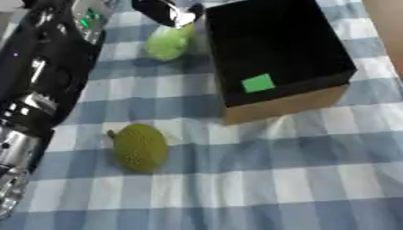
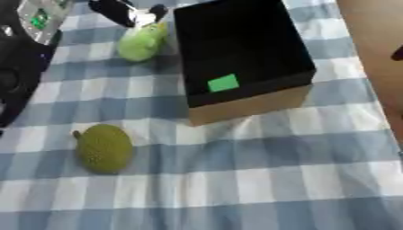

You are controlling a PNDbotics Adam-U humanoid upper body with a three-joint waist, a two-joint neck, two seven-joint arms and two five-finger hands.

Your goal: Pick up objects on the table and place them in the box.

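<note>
In the left eye view the left arm [image 1: 35, 85], black with silver joints, ran up the left edge, and the left hand [image 1: 167, 11] sat at the top, right over a pale green fruit [image 1: 167, 42]. Its fingertips were apart from each other; whether they were clamped on that fruit could not be told. The fruit lay on the blue-and-white checked cloth of the tabletop [image 1: 299, 179], just beside the left wall of the box [image 1: 275, 45]. The box was cardboard, tan outside and black inside, open at the top, with a small green square [image 1: 258, 83] showing inside, near its front edge. Nearer the camera, well apart from the box, lay a darker, olive fruit [image 1: 140, 147], oval, with a pebbled skin and a stub of stem.

In the right eye view the same layout showed, the olive fruit [image 2: 103, 148] untouched. A bit of the right hand appeared at the right edge of this view. Both fruits looked like light, rigid models, probably not fragile; the pebbled one should resist slipping. Each seemed best taken across its narrow middle.
</note>
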